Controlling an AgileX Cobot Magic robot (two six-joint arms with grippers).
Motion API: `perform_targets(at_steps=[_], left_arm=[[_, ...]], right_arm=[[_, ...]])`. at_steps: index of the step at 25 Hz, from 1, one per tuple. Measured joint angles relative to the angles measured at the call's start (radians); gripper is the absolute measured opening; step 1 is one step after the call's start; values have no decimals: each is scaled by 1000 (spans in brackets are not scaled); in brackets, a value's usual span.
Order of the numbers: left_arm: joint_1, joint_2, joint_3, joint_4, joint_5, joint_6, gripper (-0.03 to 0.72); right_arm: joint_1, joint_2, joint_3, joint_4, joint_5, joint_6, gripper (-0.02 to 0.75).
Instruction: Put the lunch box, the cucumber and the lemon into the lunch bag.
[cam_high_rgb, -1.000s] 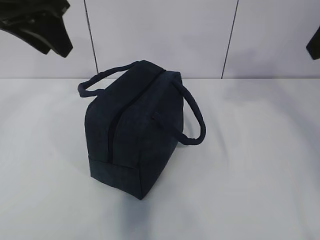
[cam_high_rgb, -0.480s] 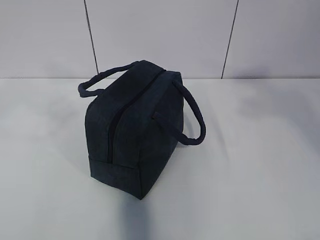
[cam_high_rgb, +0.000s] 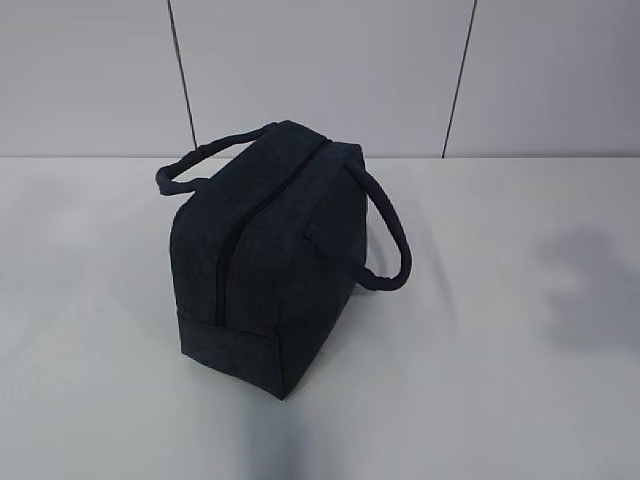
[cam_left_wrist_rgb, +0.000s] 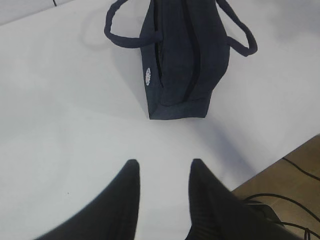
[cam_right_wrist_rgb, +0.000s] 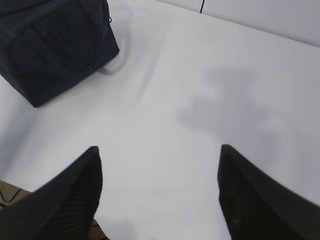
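The dark navy lunch bag (cam_high_rgb: 270, 260) stands on the white table with its two loop handles hanging to either side. A dark zipper line (cam_high_rgb: 226, 262) runs along its top, and none of the inside shows. It also appears at the top of the left wrist view as the lunch bag (cam_left_wrist_rgb: 185, 65), and at the upper left of the right wrist view as the lunch bag (cam_right_wrist_rgb: 55, 45). My left gripper (cam_left_wrist_rgb: 164, 165) hovers open above bare table short of the bag. My right gripper (cam_right_wrist_rgb: 159, 150) is wide open and empty, off to the bag's side. The lunch box, cucumber and lemon are out of view.
The table (cam_high_rgb: 520, 380) ends close to my left gripper, with brown floor and black cables (cam_left_wrist_rgb: 285, 200) beyond its edge. A grey panelled wall (cam_high_rgb: 320, 70) stands behind the table. A soft shadow (cam_high_rgb: 590, 280) lies on the table at the right.
A second ago the left arm showed at the top left of the exterior view and a bit of the right arm at the right edge. Both have left that view. The bag has not moved.
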Motion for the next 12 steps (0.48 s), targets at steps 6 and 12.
perform_targets(at_steps=[6, 12], left_arm=[[0, -180, 77, 8, 10, 0, 235], [0, -364, 226, 9, 14, 8, 235]], right_arm=[[0, -211, 118, 33, 4, 24, 526], [0, -404, 231, 35, 8, 26, 526]])
